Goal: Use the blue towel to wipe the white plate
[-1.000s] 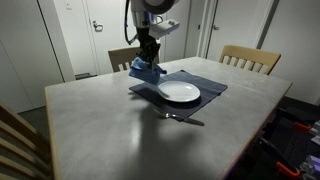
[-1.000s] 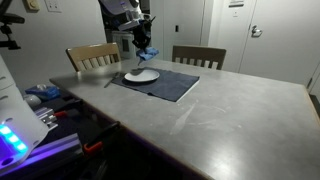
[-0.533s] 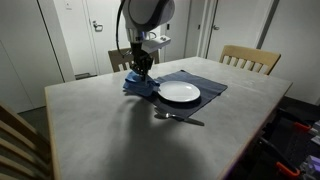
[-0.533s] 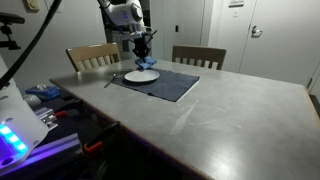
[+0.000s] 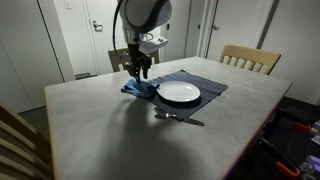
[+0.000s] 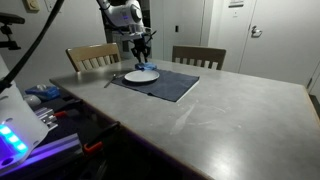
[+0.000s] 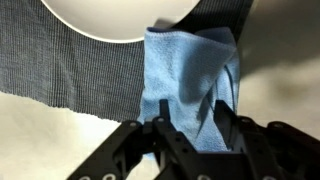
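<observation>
The blue towel (image 5: 140, 88) lies crumpled on the near-left corner of the dark placemat (image 5: 205, 82), right beside the white plate (image 5: 179, 92). It also shows in an exterior view (image 6: 150, 69) and in the wrist view (image 7: 190, 70), partly over the placemat (image 7: 60, 70), just below the plate's rim (image 7: 105, 20). My gripper (image 5: 141, 70) hangs just above the towel. In the wrist view the gripper (image 7: 192, 125) has its fingers spread apart, with the towel lying below them and nothing pinched.
A metal utensil (image 5: 181, 118) lies on the grey table (image 5: 100, 130) in front of the placemat. Wooden chairs (image 5: 250, 58) stand behind the table. An exterior view shows clutter (image 6: 45, 95) off the table's edge.
The gripper carried the towel down from above the plate's left side to the placemat corner. It has let go; the towel now lies crumpled.
</observation>
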Tool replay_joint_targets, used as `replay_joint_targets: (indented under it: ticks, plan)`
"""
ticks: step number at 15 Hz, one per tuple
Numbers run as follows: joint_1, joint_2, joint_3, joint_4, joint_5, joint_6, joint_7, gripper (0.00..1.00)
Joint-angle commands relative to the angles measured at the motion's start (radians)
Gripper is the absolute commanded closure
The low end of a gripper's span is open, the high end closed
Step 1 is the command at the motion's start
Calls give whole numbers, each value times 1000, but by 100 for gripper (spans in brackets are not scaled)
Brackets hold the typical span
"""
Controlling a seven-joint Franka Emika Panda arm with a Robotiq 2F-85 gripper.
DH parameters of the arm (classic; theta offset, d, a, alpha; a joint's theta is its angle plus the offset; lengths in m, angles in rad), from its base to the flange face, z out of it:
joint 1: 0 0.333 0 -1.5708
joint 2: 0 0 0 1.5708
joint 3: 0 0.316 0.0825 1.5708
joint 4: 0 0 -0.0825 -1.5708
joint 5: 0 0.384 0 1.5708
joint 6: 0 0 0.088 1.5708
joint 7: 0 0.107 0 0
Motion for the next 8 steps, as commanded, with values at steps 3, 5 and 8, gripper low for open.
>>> replay_joint_targets:
  ticks: [3,5,8]
  plan:
    - [48,-120,-30,-109,-34,10,39,4]
    - [61,-150,-34,-137,-45,12,66,0]
    - [65,-184,-31,-174,-60,22,82,0]
